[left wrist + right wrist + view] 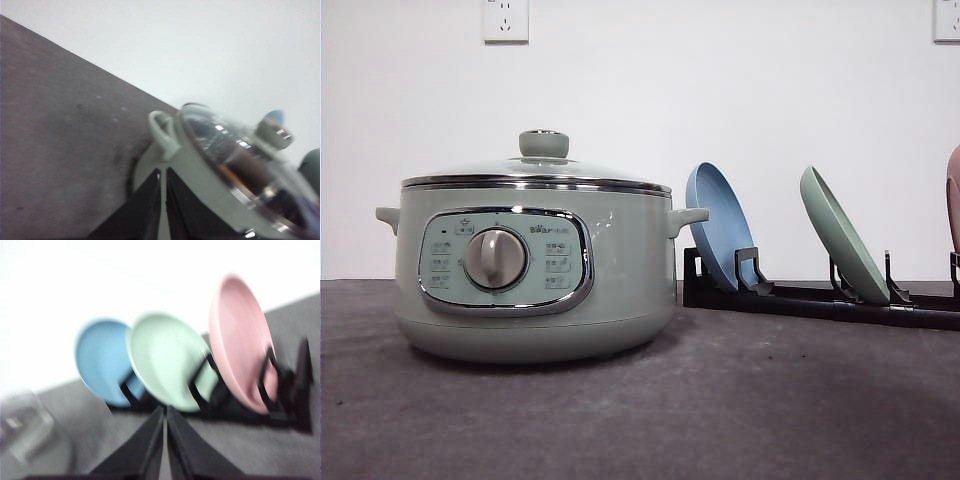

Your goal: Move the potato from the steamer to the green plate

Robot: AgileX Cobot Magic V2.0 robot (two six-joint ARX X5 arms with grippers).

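left gripper [163, 200] fingers nearly together, empty, beside steamer [535, 265] handle | right gripper [165, 440] narrow, empty, facing green plate [170, 360] upright in rack [820, 297] | step: start, lid [542, 165] on; next likely lift lid | potato [242, 172] brownish blur under glass, inside steamer

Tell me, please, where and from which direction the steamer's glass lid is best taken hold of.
Probably by the knob at the centre of the glass lid, coming straight down from above: it stands proud and upright, narrow enough for fingers to close across, while the dome around it is smooth and sloping.
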